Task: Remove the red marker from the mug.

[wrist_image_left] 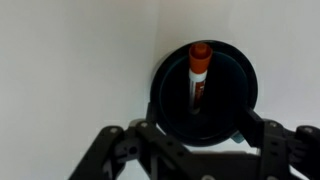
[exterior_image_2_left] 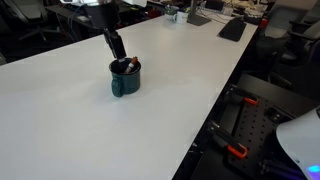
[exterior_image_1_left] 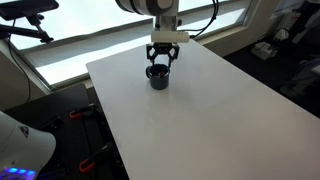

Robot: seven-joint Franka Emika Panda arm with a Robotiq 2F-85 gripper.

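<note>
While the gripper [exterior_image_1_left: 161, 60] hangs directly over the mug [exterior_image_1_left: 158, 79] in the upper middle of an exterior view, the white table [exterior_image_1_left: 220, 115] spreads out below and to the right of them. Seen from the wrist view, the dark round mug [wrist_image_left: 243, 92] fills the centre of the frame, and the red marker [wrist_image_left: 198, 68] stands inside it, its capped end leaning against the upper part of the rim. Both fingers [wrist_image_left: 283, 150] are spread wide at the bottom of that frame, one on each side of the mug, clear of the marker. Across the table, an exterior view shows the gripper [exterior_image_2_left: 121, 63] reaching down from the upper left to just above the mug's [exterior_image_2_left: 124, 84] rim.
</note>
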